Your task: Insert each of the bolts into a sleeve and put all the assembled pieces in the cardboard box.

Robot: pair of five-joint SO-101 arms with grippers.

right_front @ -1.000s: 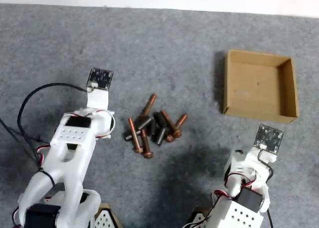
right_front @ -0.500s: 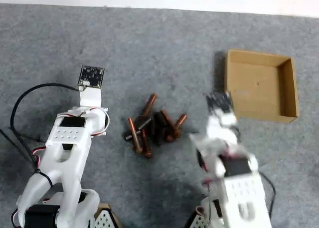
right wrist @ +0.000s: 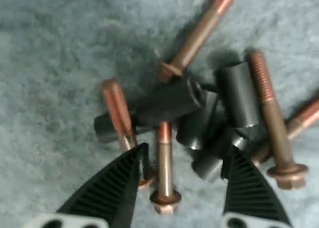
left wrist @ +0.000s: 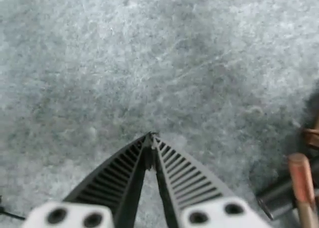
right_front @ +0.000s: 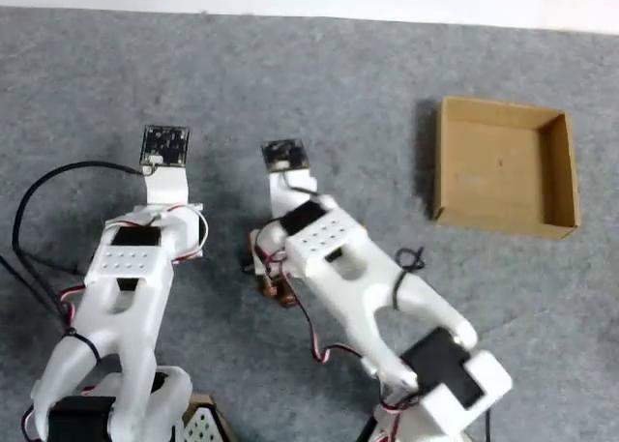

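While right end effector hangs spread over the heaped bolts and sleeves, likely lined up to pick one, left end effector sits clenched, empty, beside them; cardboard box empty, well apart.

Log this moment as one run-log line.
right end effector: open over pile of copper-coloured bolts and dark metal sleeves | left end effector: shut, over grey carpet | brown cardboard box: empty

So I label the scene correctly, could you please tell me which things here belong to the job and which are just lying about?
Job: copper bolts, dark sleeves, cardboard box, open right gripper over the pile, shut left gripper beside it.
Just there: grey mat, black cable.
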